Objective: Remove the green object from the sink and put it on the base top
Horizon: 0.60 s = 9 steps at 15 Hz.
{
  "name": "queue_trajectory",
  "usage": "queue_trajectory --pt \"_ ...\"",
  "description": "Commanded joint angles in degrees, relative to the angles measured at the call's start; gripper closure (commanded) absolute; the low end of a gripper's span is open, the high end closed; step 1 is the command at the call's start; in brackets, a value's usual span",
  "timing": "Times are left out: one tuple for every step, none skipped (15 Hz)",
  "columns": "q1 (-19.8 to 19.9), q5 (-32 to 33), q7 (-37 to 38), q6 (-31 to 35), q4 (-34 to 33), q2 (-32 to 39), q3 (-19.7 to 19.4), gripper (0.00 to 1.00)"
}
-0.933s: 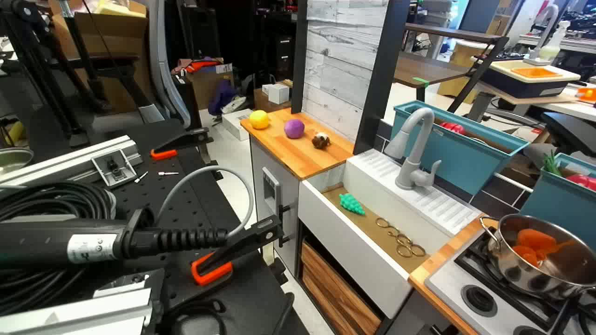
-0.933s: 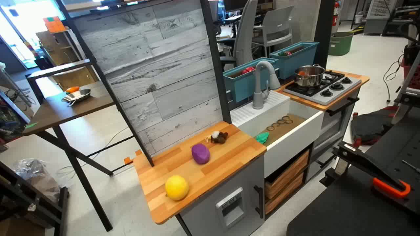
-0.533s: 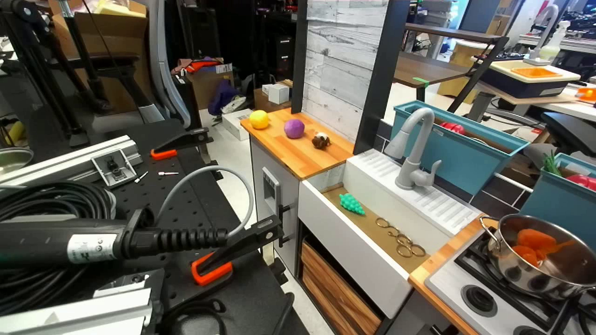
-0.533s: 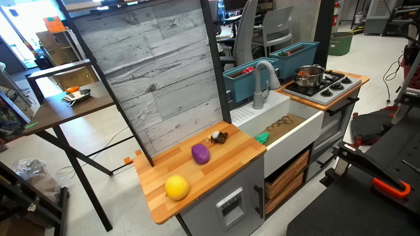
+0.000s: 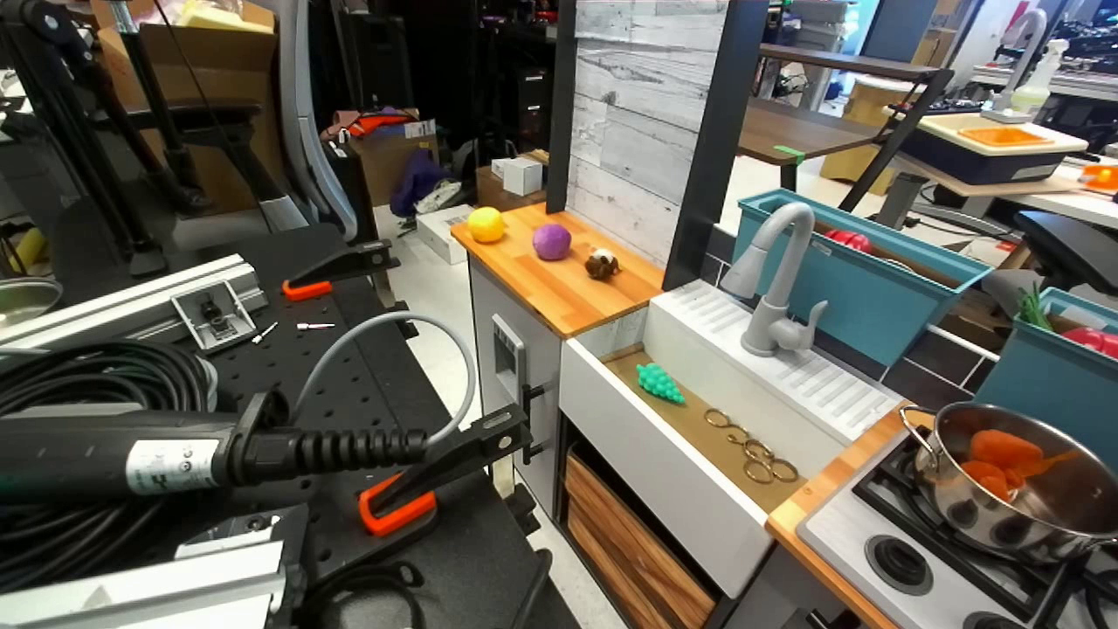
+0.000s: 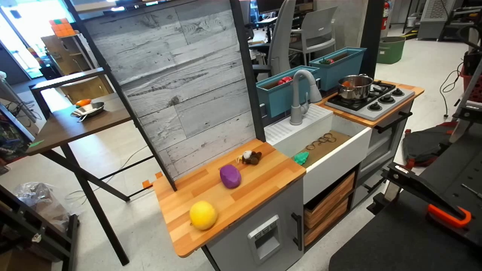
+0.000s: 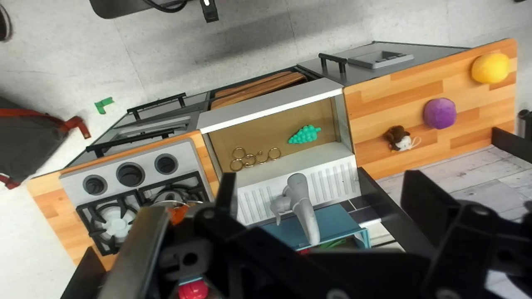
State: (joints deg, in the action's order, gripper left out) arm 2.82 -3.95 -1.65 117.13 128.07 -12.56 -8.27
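In your wrist view, the pincer (image 7: 322, 187) is nearest to you; its 2 fingers (image 7: 226, 192) stand wide apart. Beyond it, locate the grey faucet (image 7: 298, 197) on the near ledge of the sink (image 7: 270, 104). Brass-coloured rings (image 7: 247, 165) lie on the sink bottom, at left. Farther and to their right, you find the green object (image 7: 305, 135) lying on the same bottom, well apart from the pincer. At right, the table (image 7: 378, 101) carries, near to far, 3 items: a brown-and-white toy (image 7: 397, 138), a purple item (image 7: 439, 113) and a yellow ball (image 7: 490, 68).
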Motion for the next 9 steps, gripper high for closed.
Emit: queue_trajectory --pt "0.09 1.89 4.85 9.53 0.76 10.49 3.19 0.0" --pt "-0.02 2.87 6.97 12.15 0.87 13.77 3.96 0.0" --pt "-0.24 3.52 9.47 15.54 0.89 17.12 4.55 0.0" --pt "-0.64 4.63 11.87 19.12 0.84 20.59 5.02 0.0" --pt "-1.19 6.24 14.57 22.74 0.59 24.11 5.22 0.0" --pt "-1.87 7.91 17.25 25.87 0.04 27.43 5.04 0.0" --pt "-2.91 10.04 20.04 29.07 -0.62 30.76 4.49 0.0" --pt "-4.48 13.04 23.36 33.06 -1.23 34.16 3.35 0.0" --pt "-6.33 15.68 26.45 35.79 -2.25 37.26 1.81 0.0"
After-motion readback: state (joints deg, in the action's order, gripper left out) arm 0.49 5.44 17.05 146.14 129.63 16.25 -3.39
